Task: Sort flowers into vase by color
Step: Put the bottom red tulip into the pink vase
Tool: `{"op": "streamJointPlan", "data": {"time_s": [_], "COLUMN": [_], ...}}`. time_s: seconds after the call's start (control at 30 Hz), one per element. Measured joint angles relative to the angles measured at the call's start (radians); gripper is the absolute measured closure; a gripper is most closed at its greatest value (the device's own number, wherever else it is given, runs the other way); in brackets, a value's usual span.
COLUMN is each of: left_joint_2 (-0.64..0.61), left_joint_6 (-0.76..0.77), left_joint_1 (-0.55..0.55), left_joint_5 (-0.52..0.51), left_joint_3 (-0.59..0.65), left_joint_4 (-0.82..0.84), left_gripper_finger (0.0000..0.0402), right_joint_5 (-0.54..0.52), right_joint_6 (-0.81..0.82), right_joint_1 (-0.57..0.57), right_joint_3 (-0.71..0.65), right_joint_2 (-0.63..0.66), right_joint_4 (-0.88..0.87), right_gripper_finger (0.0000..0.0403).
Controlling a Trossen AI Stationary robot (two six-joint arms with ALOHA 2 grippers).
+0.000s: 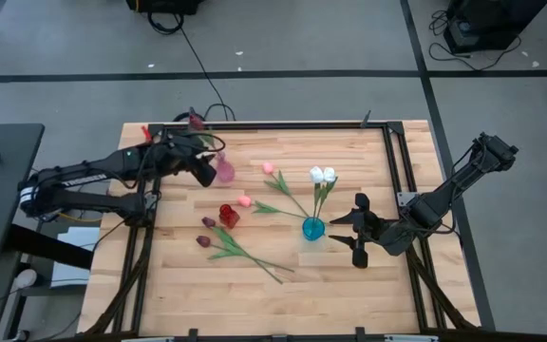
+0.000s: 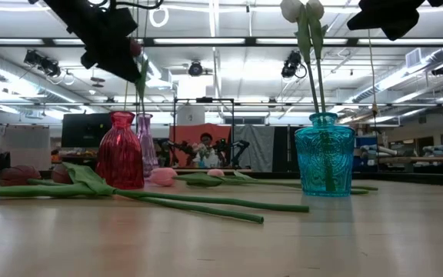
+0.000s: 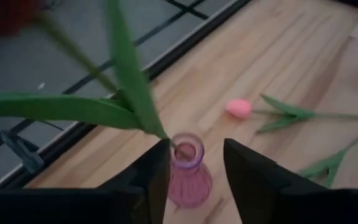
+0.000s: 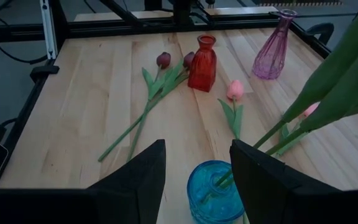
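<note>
A dark maroon tulip (image 3: 129, 74) stands tilted with its stem's lower end in the mouth of the pink vase (image 3: 186, 171); its head (image 1: 196, 119) leans toward the far edge. My left gripper (image 3: 196, 144) hovers open just above that vase (image 1: 224, 169), a finger on either side of the mouth. Two white tulips (image 1: 322, 175) stand in the teal vase (image 1: 312, 228). My right gripper (image 1: 346, 239) is open beside the teal vase (image 4: 215, 190), toward the table's right, touching nothing. The red vase (image 1: 228, 215) holds no flower. My left gripper is open from above around the maroon tulip's stem near its lower end (image 3: 166, 138), where the leaves meet close to one fingertip (image 3: 157, 155). I cannot tell whether that finger touches the stem. The stem's end sits in the pink vase's mouth.
Two maroon tulips (image 1: 231, 245) lie flat on the table near the red vase, stems running toward the near edge. Two pink tulips (image 1: 267, 167) (image 1: 245, 200) lie in the middle, stems toward the teal vase. A black frame rail (image 1: 273, 125) borders the table.
</note>
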State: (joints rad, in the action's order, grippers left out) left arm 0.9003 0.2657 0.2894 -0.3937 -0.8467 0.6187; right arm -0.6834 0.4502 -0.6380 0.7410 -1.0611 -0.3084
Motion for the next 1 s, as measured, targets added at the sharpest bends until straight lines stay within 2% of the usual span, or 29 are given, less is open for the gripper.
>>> {"op": "streamJointPlan", "data": {"time_s": [0.2, 0.3, 0.43, 0.6, 0.77, 1.0], "left_joint_2": [-0.038, -0.076, -0.092, -0.052, 0.008, 0.116], "left_joint_6": [-0.004, -0.004, 0.029, 0.125, 0.228, 0.343], "left_joint_1": [0.000, -0.030, -0.114, -0.279, -0.463, -0.688], "left_joint_5": [0.017, 0.058, 0.147, 0.166, 0.083, -0.060], "left_joint_3": [-0.029, -0.053, -0.067, -0.065, -0.064, -0.064], "left_joint_4": [0.144, 0.152, 0.169, 0.215, 0.198, 0.081], "left_gripper_finger": [0.0232, 0.0232, 0.0232, 0.0232, 0.0233, 0.0239], "right_joint_5": [0.000, 0.000, -0.001, -0.002, 0.003, 0.004], "right_joint_6": [0.000, 0.000, 0.000, 0.000, 0.000, -0.024], "right_joint_1": [0.000, 0.000, 0.000, 0.000, 0.000, 0.000], "right_joint_3": [0.000, 0.000, 0.000, 0.000, 0.000, 0.000], "right_joint_2": [0.000, 0.000, 0.000, 0.000, 0.000, 0.000], "right_joint_4": [0.000, 0.000, -0.001, -0.001, -0.001, -0.001], "right_gripper_finger": [0.0213, 0.0213, 0.0213, 0.0213, 0.0213, 0.0213]}}
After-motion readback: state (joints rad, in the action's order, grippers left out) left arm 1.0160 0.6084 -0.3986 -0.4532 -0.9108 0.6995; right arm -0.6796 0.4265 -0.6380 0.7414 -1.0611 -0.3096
